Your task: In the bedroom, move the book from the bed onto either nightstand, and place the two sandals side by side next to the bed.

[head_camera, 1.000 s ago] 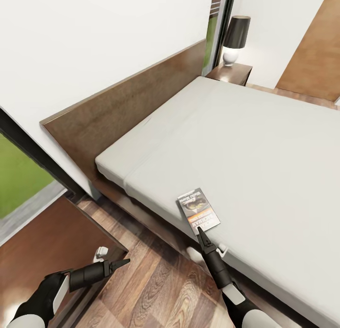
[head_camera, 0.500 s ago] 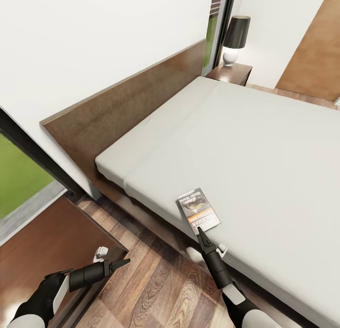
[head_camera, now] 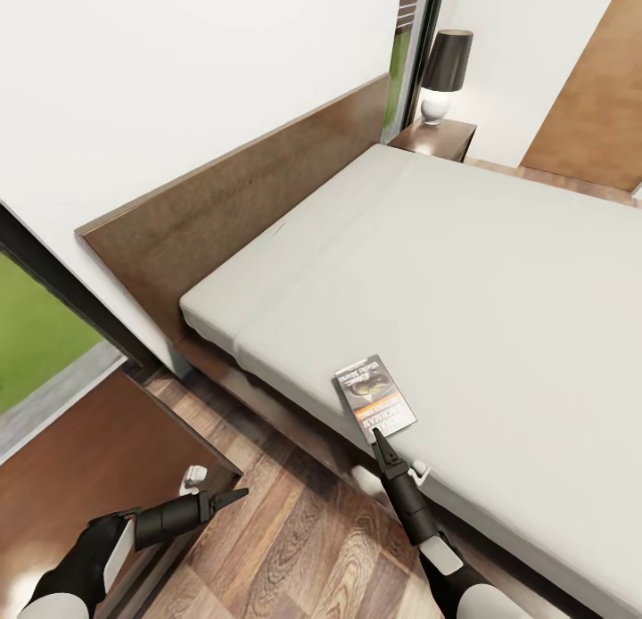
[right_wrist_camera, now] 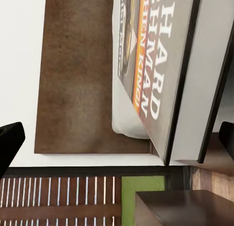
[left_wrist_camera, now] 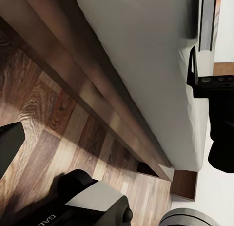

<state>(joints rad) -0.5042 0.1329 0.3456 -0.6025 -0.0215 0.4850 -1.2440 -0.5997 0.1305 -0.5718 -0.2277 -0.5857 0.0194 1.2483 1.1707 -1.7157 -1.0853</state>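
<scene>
The book (head_camera: 374, 394), a thick hardcover with an orange band, lies flat on the off-white bed (head_camera: 481, 262) close to its near edge. My right gripper (head_camera: 376, 434) rests its tips at the book's near edge. In the right wrist view the book (right_wrist_camera: 156, 65) fills the gap between its fingers (right_wrist_camera: 9, 143), which stand wide apart, open. My left gripper (head_camera: 239, 493) hangs low over the wood floor beside the bed frame (left_wrist_camera: 97, 99), open and holding nothing. One nightstand (head_camera: 446, 140) stands at the bed's far corner, another (head_camera: 80, 476) beside my left arm. The sandals are out of view.
A black-shaded lamp (head_camera: 446, 66) stands on the far nightstand. The long brown headboard (head_camera: 241, 209) runs along the white wall. A dark-framed window (head_camera: 36, 334) shows grass at the left, and a brown door (head_camera: 593, 93) is at the back right. Wood floor (head_camera: 303, 539) lies between the near nightstand and the bed.
My left arm has sunk slightly. The right gripper and the book have not moved.
</scene>
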